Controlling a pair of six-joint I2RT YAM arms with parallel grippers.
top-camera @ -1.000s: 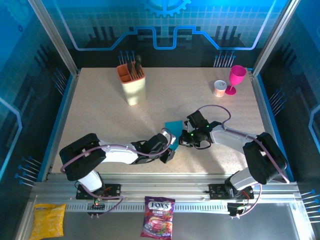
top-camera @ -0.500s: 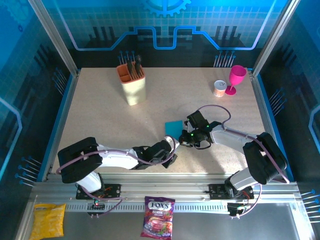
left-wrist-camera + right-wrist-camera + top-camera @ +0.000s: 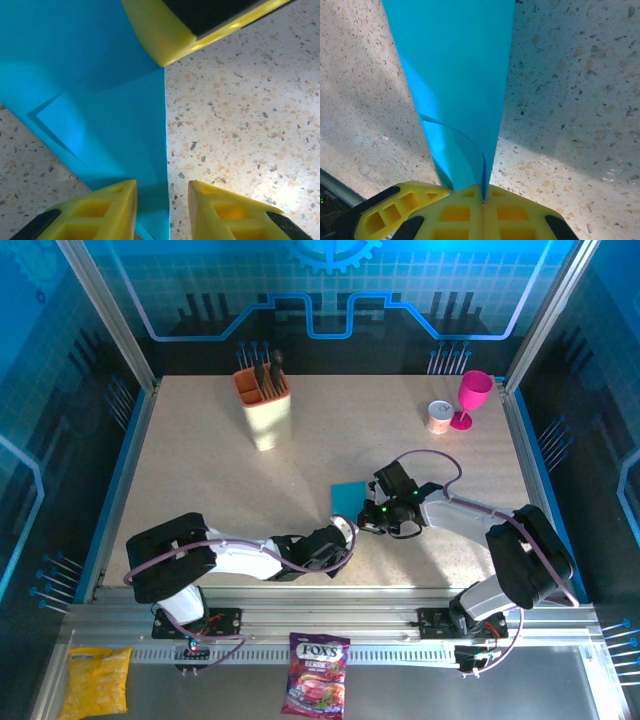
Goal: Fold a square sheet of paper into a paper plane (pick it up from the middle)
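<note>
The cyan-blue sheet of paper [image 3: 347, 497] is folded over in layers and lies near the table's middle. My right gripper [image 3: 370, 517] is shut on its right end. In the right wrist view the fold [image 3: 457, 90] runs up from the pinched fingertips of that gripper [image 3: 483, 192], with a loose flap curling on the left. My left gripper [image 3: 346, 534] sits just in front of the paper. In the left wrist view it [image 3: 162, 200] stands open, the straight edge of the paper [image 3: 115, 125] in the gap and touching neither pad. A right fingertip [image 3: 165, 30] presses the paper at the top.
A beige utensil holder [image 3: 265, 408] stands at the back left. A pink goblet [image 3: 473, 398] and a small jar [image 3: 438, 417] are at the back right. A candy bag [image 3: 317, 687] and a yellow packet [image 3: 97, 680] lie in front of the rail.
My left gripper has barely moved and its jaws have widened a little. The right gripper and the paper have stayed put.
</note>
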